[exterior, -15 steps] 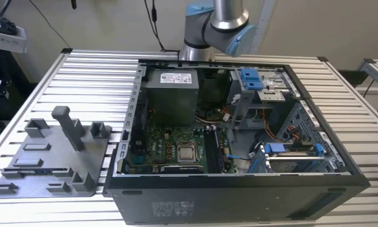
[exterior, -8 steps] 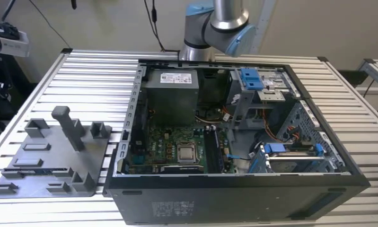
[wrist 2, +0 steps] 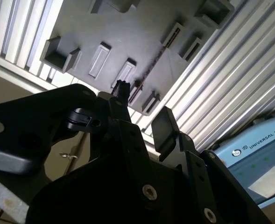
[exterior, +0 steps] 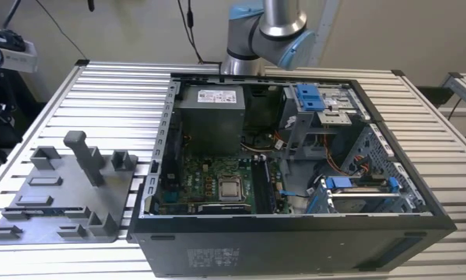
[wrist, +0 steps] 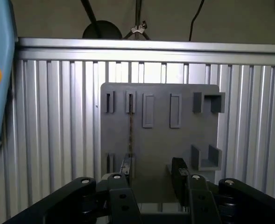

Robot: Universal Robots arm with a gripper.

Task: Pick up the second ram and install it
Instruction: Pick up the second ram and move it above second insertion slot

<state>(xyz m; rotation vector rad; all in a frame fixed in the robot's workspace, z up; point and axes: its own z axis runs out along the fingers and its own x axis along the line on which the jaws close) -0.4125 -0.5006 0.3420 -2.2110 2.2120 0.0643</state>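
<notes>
- Pick-up appears to be the step in hand: the second ram [wrist: 130, 133] stands on edge in a slot of the grey holder plate [wrist: 160, 144], not yet gripped.
- In the exterior view, the plate lies on the tabletop [exterior: 116, 99] at the exterior view's left, beside the open computer case [exterior: 295, 245]. The ram sits toward the plate's near side.
- In both wrist views the fingers [wrist: 178, 170] are spread and empty, hanging above the plate.
- One finger looks in line with the thin board, so a grasp likely calls for centring the board between both.
</notes>
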